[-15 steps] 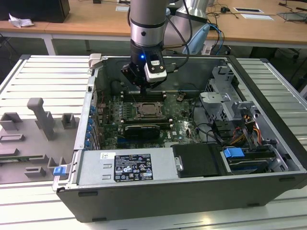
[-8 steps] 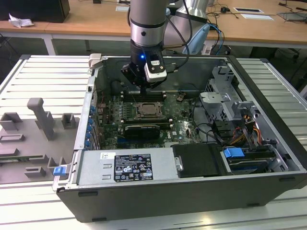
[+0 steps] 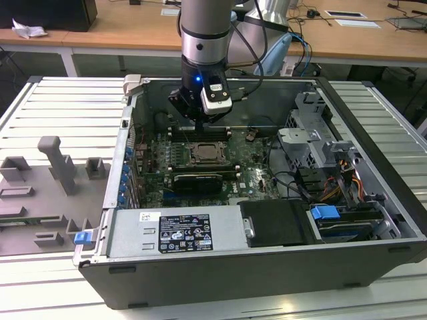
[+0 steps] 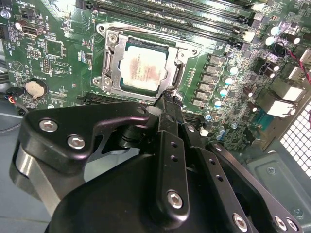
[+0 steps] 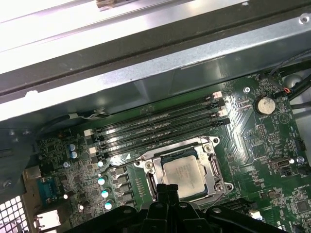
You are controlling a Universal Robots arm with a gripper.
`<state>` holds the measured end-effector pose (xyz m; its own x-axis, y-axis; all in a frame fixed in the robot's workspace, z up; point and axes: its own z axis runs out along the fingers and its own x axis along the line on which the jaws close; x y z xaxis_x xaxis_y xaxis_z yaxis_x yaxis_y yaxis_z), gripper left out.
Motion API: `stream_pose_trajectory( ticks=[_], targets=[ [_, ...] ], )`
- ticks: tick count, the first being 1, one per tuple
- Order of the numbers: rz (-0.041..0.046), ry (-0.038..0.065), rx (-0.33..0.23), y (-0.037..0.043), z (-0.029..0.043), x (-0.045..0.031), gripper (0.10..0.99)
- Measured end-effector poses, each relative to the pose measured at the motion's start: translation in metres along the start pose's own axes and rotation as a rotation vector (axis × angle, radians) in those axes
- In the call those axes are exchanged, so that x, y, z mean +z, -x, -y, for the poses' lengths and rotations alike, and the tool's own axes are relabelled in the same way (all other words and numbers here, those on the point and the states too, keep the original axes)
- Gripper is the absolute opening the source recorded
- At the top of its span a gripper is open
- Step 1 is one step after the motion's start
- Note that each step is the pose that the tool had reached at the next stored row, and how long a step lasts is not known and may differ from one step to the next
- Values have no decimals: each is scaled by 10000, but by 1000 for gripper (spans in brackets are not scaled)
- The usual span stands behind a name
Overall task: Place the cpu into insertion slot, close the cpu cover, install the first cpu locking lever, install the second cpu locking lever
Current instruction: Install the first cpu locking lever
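The cpu (image 4: 143, 68) (image 5: 183, 174) lies flat in the insertion slot (image 3: 203, 155) on the green board, its pale metal top showing. The cpu cover (image 4: 112, 58) (image 5: 213, 162), a silvery frame, lies down around the chip. A thin metal lever (image 4: 178, 73) runs along one side of the frame. My gripper (image 3: 203, 123) hangs just above the socket inside the open computer case. In both wrist views its black fingers are pressed together, and the tips (image 4: 168, 99) (image 5: 167, 188) stand at the socket's edge beside the end of that lever. I see nothing held between them.
Long black memory slots (image 5: 160, 124) (image 4: 194, 14) run beside the socket, with the case wall (image 5: 170, 73) behind them. A coin cell (image 5: 262, 104), a black card (image 3: 197, 180), the drive cage (image 3: 313, 133) and the power supply (image 3: 177, 233) surround it. Grey fixtures (image 3: 57, 160) stand outside the case.
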<state>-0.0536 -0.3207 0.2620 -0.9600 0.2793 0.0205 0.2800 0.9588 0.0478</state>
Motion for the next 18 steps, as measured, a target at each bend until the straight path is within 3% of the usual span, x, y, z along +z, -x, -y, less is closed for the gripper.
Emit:
stream_pose_trajectory(
  ticks=[3, 9, 18],
  targets=[
    [-17, -9, -322, -1, 1, -1, 106],
    [-77, -34, -1610, -1, 1, -1, 106],
    [-95, -41, -1962, -10, 3, 0, 106]
  ],
)
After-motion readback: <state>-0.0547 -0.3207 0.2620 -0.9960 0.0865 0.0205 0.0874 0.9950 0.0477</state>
